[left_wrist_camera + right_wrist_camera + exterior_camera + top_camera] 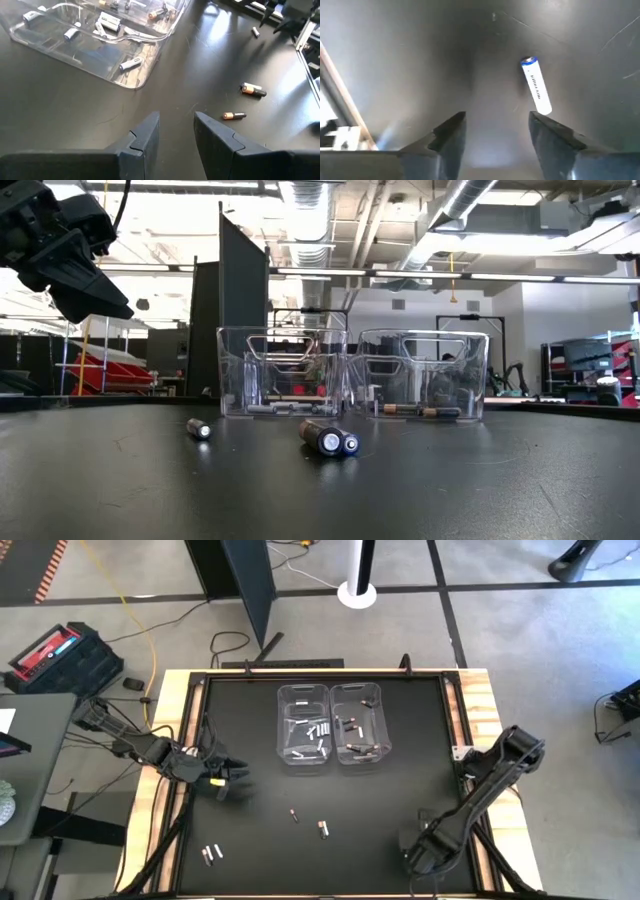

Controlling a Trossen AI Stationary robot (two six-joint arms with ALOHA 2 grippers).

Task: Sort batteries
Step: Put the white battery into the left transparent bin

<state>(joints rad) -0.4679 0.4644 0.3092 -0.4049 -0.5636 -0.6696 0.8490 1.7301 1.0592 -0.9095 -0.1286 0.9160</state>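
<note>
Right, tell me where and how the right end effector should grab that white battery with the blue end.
Grip the white battery across the middle of its barrel, coming straight down from above. It lies flat on the black table, just ahead of the open right end effector, so turn the fingers to straddle its long axis.

two clear plastic bins sit side by side, touching, on the black table (400, 740) toward its far edge, near the middle: the left bin (303, 693) and the right bin (357, 692). the table has a pale wooden rim (480, 690). on the floor beyond its left side lies a red and black case (62, 652), with a yellow cable (155, 630) nearby.
</note>
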